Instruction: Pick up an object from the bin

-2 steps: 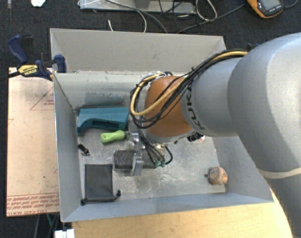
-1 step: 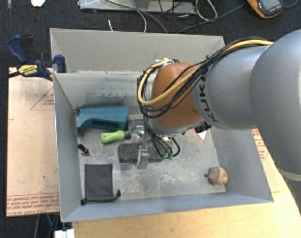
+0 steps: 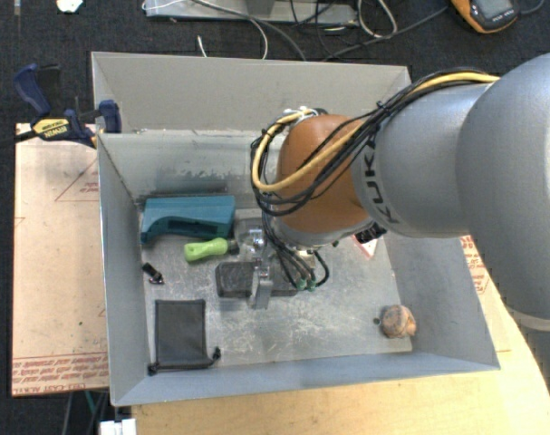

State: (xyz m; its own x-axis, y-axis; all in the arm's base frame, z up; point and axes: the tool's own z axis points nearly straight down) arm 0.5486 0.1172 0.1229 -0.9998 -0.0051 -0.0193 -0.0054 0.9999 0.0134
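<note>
One end effector (image 3: 259, 288) sits low in the middle of the bin (image 3: 120, 288), just beside a dark grey block (image 3: 229, 281) that lies under a green handle (image 3: 205, 249). I cannot tell if it is apart or together.

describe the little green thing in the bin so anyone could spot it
In the grey bin, find the big teal block at the back left of the floor. Just in front of its right end lies a short stick, the only bright green thing there.

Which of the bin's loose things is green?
The small stubby piece just below the teal block; the others are teal, dark grey, black or brown.
</note>
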